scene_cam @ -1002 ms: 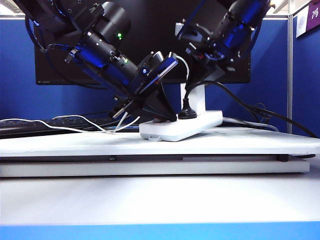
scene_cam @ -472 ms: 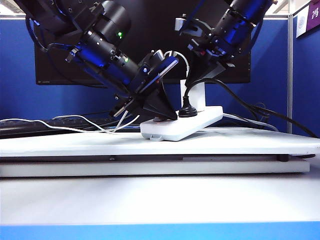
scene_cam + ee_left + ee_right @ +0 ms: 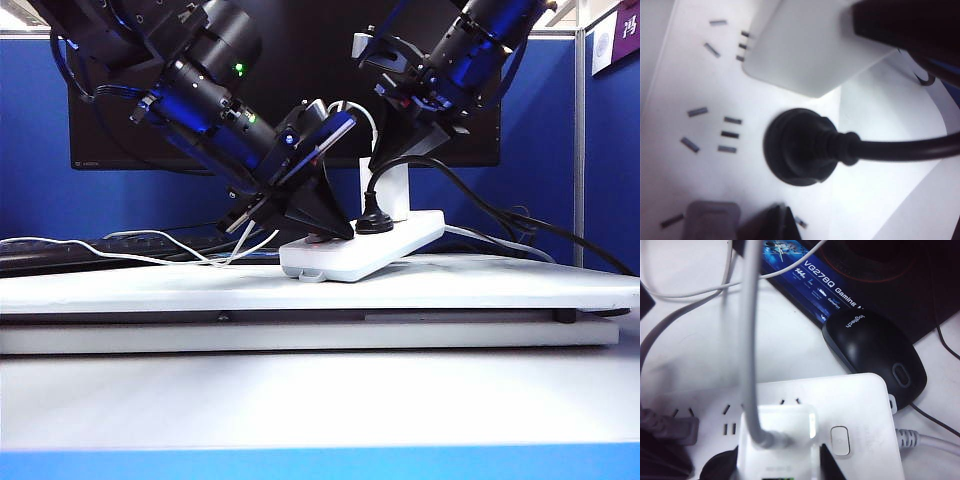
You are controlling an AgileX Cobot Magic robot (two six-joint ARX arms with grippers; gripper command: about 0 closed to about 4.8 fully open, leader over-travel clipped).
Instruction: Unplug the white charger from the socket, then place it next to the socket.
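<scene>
The left gripper point(image 3: 318, 232) presses down on the socket point(image 3: 365, 250), its jaws fully shut. At its 2 o'clock, the right gripper point(image 3: 385, 165) pinches the white charger point(image 3: 777, 440), still plugged into the socket beside a black plug point(image 3: 800, 147).

2 glossy black-and-blue arms, cylindrical joints, green indicator lights, black wedge-shaped left gripper point(image 3: 318, 222) fingers.
</scene>
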